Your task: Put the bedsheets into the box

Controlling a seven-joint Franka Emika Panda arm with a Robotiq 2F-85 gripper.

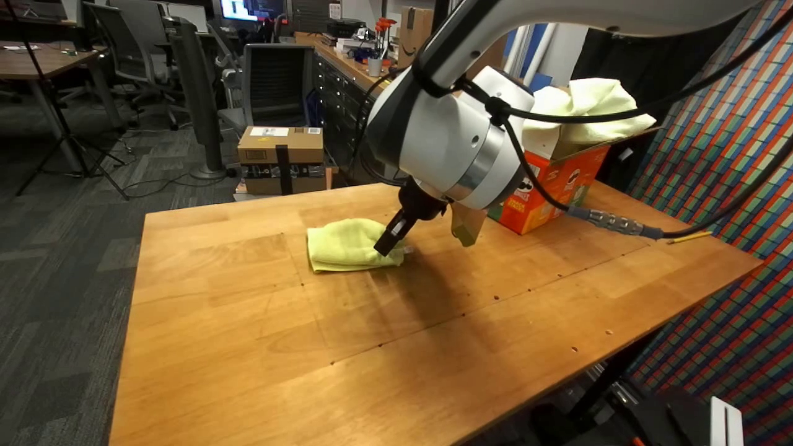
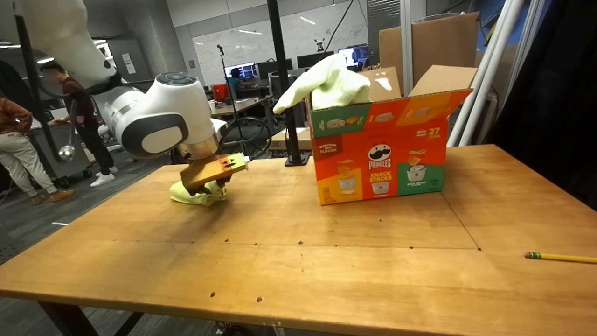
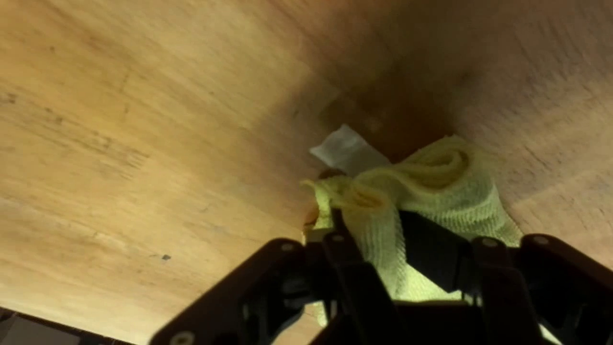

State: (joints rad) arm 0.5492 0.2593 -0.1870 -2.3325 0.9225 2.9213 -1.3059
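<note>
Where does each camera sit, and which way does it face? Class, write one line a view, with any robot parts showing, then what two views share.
In an exterior view: above tabletop level, facing down across the table toward chairs; arm at upper right.
In an exterior view: above tabletop level, facing more level toward box and whiteboard; arm at upper left.
In the wrist view: on the arm, facing down at table and yellow-green cloth; claw at the bottom.
Both exterior views share arm, box, yellow-green cloth and pencil.

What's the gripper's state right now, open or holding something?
Gripper: still closing on a bunched fold of the yellow-green cloth; how firmly can't be told.
</note>
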